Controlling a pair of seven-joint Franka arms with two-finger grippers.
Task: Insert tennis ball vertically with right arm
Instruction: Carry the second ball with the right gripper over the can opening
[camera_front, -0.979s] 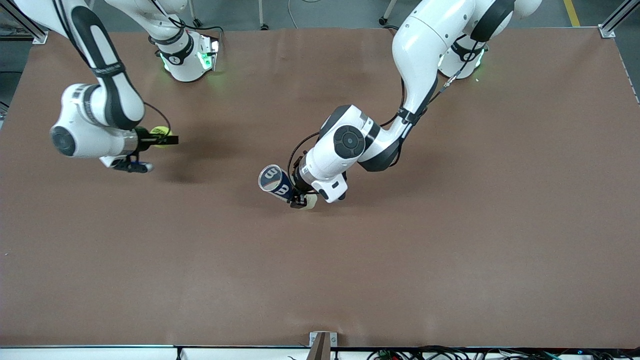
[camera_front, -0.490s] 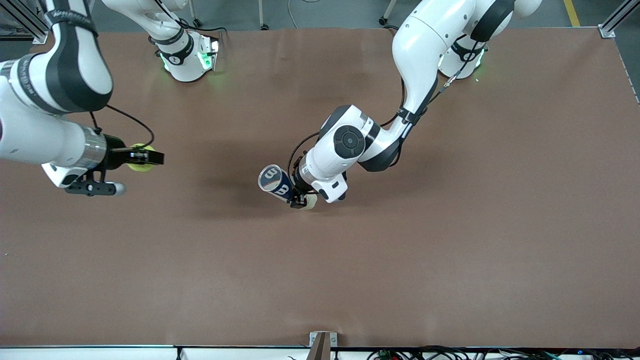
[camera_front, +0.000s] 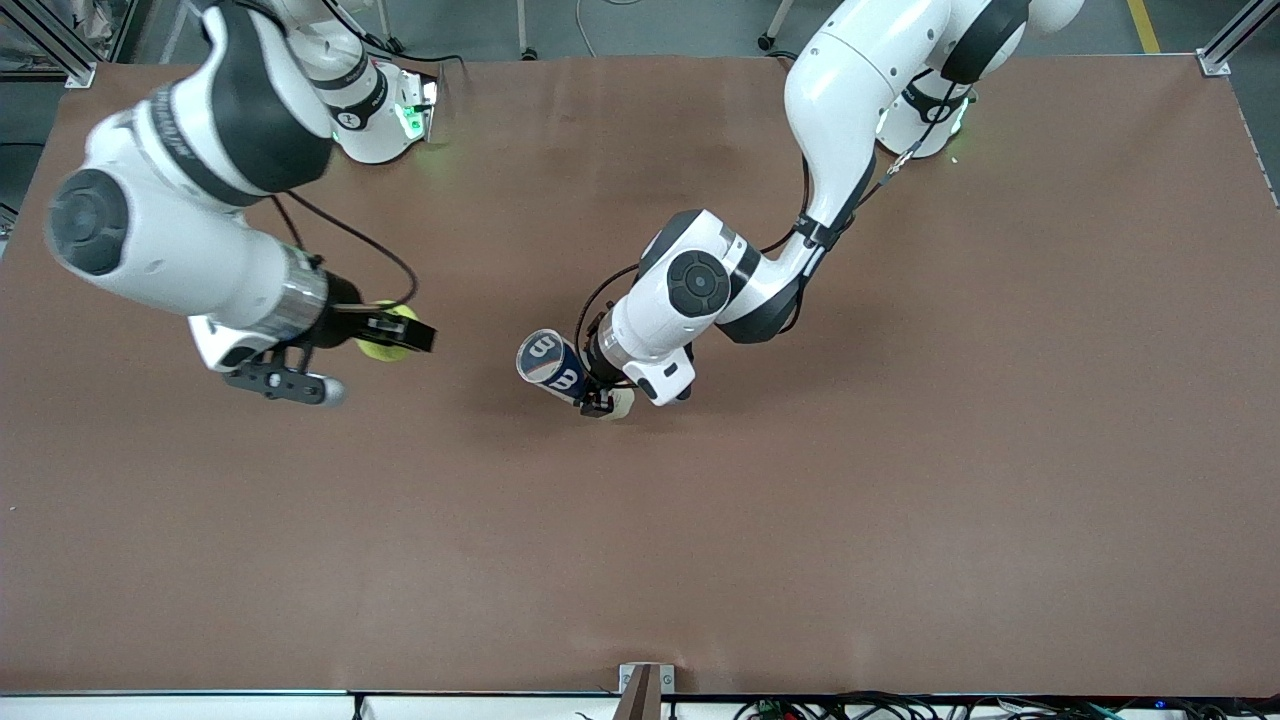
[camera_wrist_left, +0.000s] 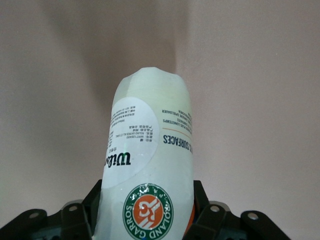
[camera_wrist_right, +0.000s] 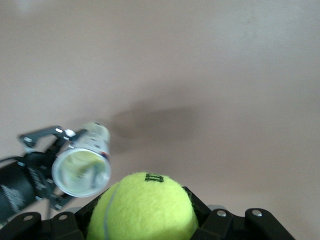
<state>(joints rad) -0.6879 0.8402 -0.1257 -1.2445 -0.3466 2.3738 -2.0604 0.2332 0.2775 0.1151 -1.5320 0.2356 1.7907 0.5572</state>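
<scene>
My right gripper (camera_front: 400, 335) is shut on a yellow-green tennis ball (camera_front: 374, 347), held in the air over the table toward the right arm's end. In the right wrist view the ball (camera_wrist_right: 142, 207) fills the space between the jaws. My left gripper (camera_front: 598, 398) is shut on the lower part of a dark blue tennis-ball can (camera_front: 548, 362), which stands tilted over the middle of the table. The can's open mouth (camera_wrist_right: 80, 170) faces up and toward the ball. In the left wrist view the can's white label (camera_wrist_left: 147, 165) rises from between the jaws. Ball and can are apart.
The brown table (camera_front: 800, 520) is bare around the can. Both arm bases (camera_front: 375, 110) stand along the edge farthest from the front camera. A small metal bracket (camera_front: 645, 685) sits at the nearest edge.
My right arm has swung the ball from the right arm's end of the table toward the can. The left arm and the can have not moved.
</scene>
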